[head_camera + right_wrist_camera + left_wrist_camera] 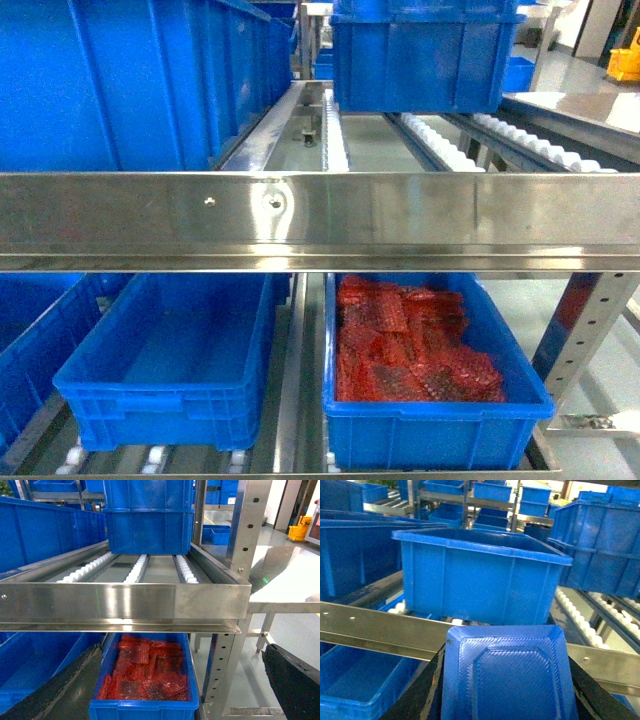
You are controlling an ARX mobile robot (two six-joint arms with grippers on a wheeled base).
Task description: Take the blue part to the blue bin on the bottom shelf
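— Listing item one: blue part (507,680), embossed, tray-shaped. Found where?

— Found clamped between the black fingers (432,690) of the left gripper (506,659). Held up in front of the steel rail (375,627), near the upper blue bin (480,575) on the tier above. Not yet in any bin.

— Right gripper (180,680)?

— Recorded as spread wide, with nothing between the fingers. Hung near the rack's right end, above and in front of the bin of red parts (145,672).

— Bottom shelf (295,400), contents?

— Counted two bins at the near edge. Blue bin (165,365) on the left, apparently empty. Bin of red parts on the right, well filled. Took the left one for the target, as a judgement only.

— Progress?

— Entered as: pick done, placing outstanding. Judged about halfway. Left to do, by estimate: lowering the part beneath the rail, carrying it far enough in to clear the left bin's near wall, then letting go. Flagged the rail as the likeliest thing to catch on during the descent.
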